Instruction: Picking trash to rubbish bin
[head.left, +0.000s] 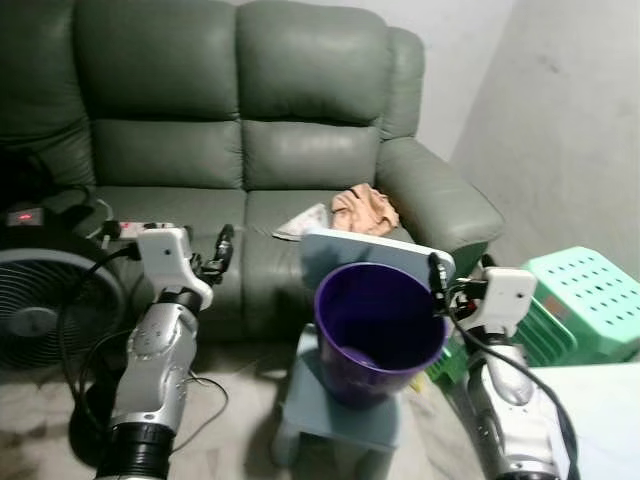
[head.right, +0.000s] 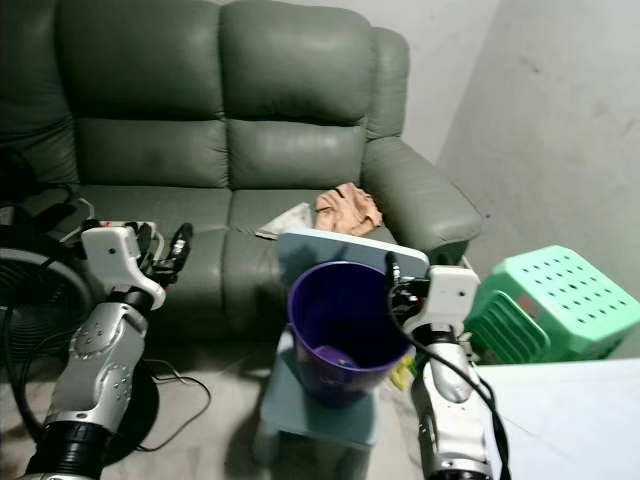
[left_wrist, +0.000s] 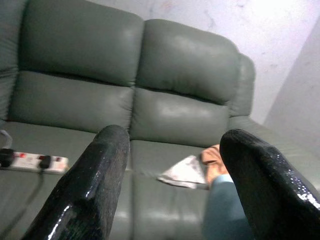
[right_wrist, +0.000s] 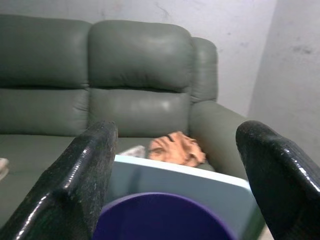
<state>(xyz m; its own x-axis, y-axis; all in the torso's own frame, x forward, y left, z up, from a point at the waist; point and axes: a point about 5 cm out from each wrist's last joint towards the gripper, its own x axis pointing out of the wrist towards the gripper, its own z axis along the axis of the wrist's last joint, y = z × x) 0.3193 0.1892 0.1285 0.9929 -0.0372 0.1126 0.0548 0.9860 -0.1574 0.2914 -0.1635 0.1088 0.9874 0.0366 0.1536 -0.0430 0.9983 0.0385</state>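
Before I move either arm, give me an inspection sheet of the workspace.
Surface: green sofa; seat holds the trash.
Job's things: purple bin on a grey stool, something small inside; orange crumpled rag and white paper lie on the right seat.
Clutter: power strip on the left seat; green plastic stool beside the sofa arm.
Grippers: left gripper open, raised before the left seat; right gripper open, at the bin's rim.
Cables: black cords on the floor near the fan.
Surroundings: bare walls.
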